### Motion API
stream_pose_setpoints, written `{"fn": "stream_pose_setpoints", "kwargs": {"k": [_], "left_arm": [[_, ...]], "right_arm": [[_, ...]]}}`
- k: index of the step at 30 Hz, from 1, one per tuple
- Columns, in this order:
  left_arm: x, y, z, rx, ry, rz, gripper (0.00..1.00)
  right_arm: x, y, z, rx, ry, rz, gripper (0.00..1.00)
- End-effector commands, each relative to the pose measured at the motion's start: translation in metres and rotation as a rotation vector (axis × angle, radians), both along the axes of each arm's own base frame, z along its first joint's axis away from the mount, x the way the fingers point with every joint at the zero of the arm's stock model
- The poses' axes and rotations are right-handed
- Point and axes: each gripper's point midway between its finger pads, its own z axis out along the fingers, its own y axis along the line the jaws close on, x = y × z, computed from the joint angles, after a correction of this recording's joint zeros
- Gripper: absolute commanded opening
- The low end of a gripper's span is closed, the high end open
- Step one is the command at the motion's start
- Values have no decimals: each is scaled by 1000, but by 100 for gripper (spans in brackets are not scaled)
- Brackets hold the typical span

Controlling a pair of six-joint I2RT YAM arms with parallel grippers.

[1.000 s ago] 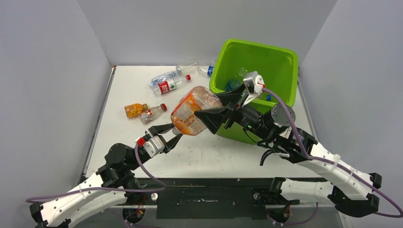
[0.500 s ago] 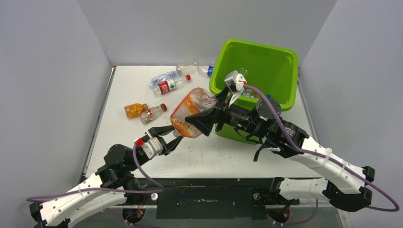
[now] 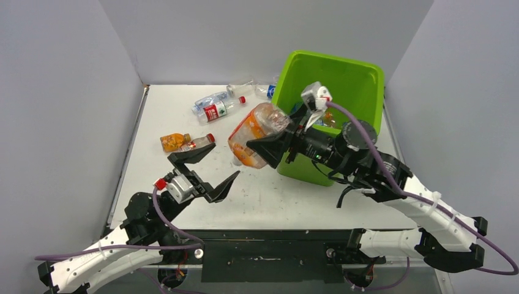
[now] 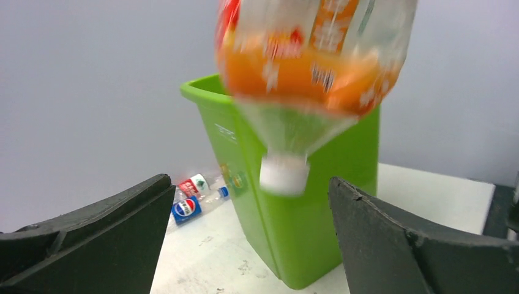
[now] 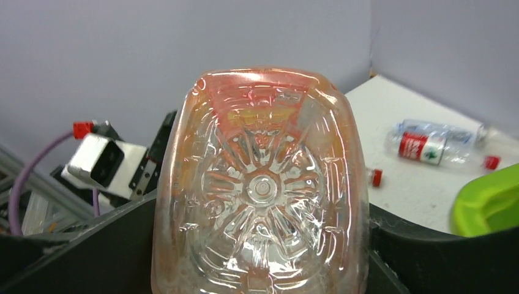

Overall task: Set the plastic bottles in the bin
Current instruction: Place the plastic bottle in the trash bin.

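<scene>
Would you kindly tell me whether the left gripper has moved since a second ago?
Yes. The left gripper has opened, released the orange bottle and shifted slightly.

Held aloft at 9 o'clock of bin: large orange-labelled bottle, tilted, white cap lowest; lime-green bin upright; small bottles laid flat, scattered at its 9–10 o'clock.

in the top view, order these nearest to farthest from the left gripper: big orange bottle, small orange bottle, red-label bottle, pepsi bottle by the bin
From the left gripper:
1. big orange bottle, just right, held up
2. small orange bottle, left, and red-label bottle, behind: too close to call
3. pepsi bottle, far edge beside the bin
</scene>
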Motion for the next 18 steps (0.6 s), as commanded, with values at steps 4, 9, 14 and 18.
{"fn": "stream_pose_setpoints", "kwargs": {"k": [4,9,14,18], "left_arm": [[30,46,20,-183,30,270,96],[48,75,17,-214,55,455,96],[63,98,6,-189,85,641,96],[71,108,0,-178,113,735,96]], "right_arm": [[33,-88,125,167,-229,-396,36],[77,-132,134,52,-293,-764,35],[100,-164,127,-17,-298,-1036,34],[121,-181,116,-75,-294,-1180,34]]}}
